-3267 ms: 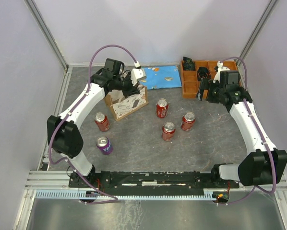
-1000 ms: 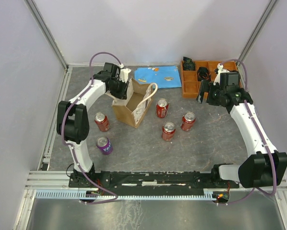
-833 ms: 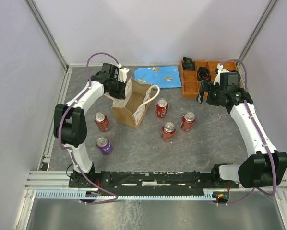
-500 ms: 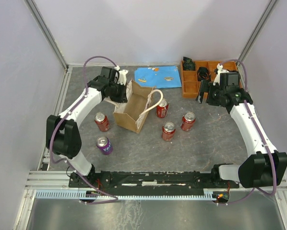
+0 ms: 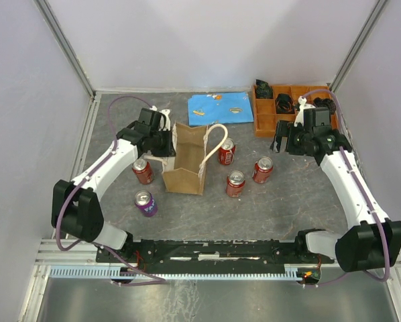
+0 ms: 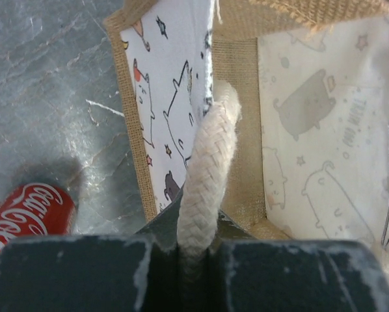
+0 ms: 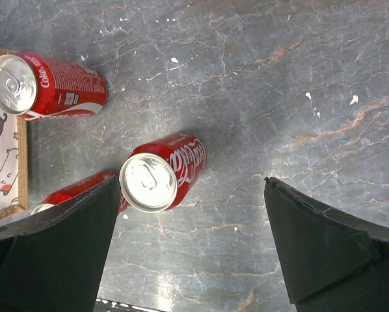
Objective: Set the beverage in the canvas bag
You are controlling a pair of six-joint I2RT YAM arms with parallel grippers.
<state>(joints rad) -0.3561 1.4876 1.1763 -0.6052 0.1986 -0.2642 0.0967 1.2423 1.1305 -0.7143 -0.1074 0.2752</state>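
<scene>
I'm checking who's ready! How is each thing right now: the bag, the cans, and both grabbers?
canvas bag: upright, top open
left gripper: shut on the bag's rope handle
right gripper: open, holding nothing
red cans: four, upright, outside the bag
purple can: upright, outside the bag

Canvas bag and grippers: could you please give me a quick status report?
Left gripper shut on rope handle. Right gripper open, empty, above red cans. Canvas bag standing, no can seen inside. Nothing seen over its mouth.

canvas bag (image 5: 185,164) between cans (image 5: 235,182), cloth (image 5: 219,109) behind
</scene>
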